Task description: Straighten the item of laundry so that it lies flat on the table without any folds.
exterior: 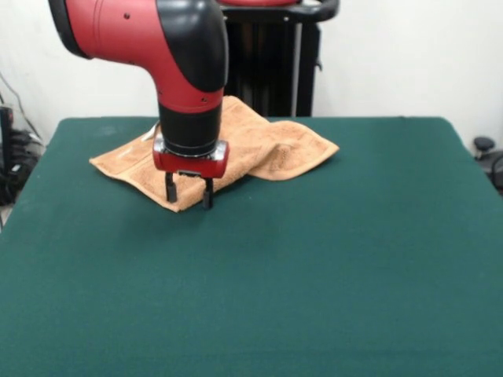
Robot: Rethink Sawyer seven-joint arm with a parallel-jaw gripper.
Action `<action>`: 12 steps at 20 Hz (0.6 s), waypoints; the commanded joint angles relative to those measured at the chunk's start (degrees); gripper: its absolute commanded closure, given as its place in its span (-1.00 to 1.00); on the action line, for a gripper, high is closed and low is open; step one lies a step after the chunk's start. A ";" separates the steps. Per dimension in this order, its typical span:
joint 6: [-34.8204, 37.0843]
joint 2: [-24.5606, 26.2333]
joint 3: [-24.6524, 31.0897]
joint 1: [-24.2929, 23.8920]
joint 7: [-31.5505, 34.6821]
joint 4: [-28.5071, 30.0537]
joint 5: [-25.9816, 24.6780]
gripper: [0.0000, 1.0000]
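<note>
The orange-tan terry towel [259, 145] lies on the far left-centre part of the green table [314, 259], rumpled, with a fold raised along its middle and its right end. A pale tag shows on the left part. My gripper [189, 192] hangs from the red and black arm over the towel's near corner. Its two black fingers [170, 188] point down, set apart, with their tips at the towel's near edge. Nothing is held between them. The arm hides part of the towel's middle.
The black pedestal [271, 59] stands behind the table's far edge. A white wall is behind it. Cables and dark gear lie off the table's left side [12, 153], and a dark object sits off the right side [486, 153].
</note>
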 commanded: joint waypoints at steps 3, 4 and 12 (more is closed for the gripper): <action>-3.10 2.85 0.73 2.37 7.65 -0.50 -0.69 -1.00; -2.98 2.83 0.68 2.43 7.50 -0.57 -0.81 -1.00; -1.83 2.95 0.76 2.63 7.35 -0.60 -0.33 1.00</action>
